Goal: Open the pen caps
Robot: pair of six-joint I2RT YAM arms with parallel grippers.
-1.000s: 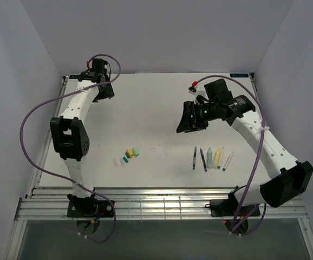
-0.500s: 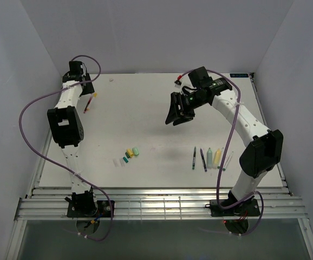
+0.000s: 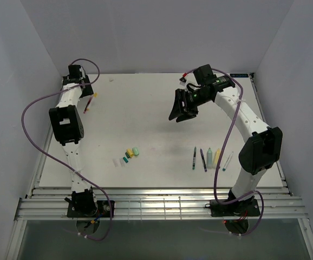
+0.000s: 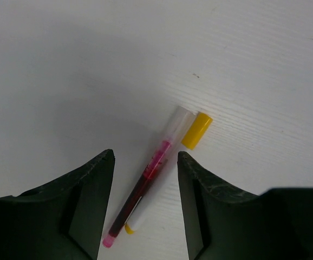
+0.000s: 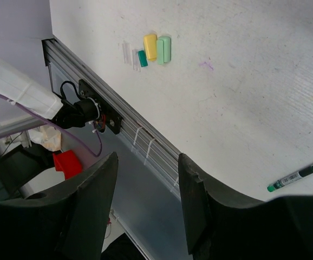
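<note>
– Two claws: status?
– At 10 o'clock on the desk (image 3: 145, 108), left claw (image 4: 145, 156): jaws wide, straddling a red pen (image 4: 145, 179) without contact; a yellow cap (image 4: 196, 130) lies just beside its clear tip. At 1 o'clock, right claw (image 5: 147, 157): wide, empty. Loose caps (image 3: 129, 155) at 7 o'clock, pens (image 3: 208, 158) at 5.

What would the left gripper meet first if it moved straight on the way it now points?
Most likely the pink pen, lying on the table between the open jaws of the left gripper, a yellow cap beside it. Depth is unclear.
</note>
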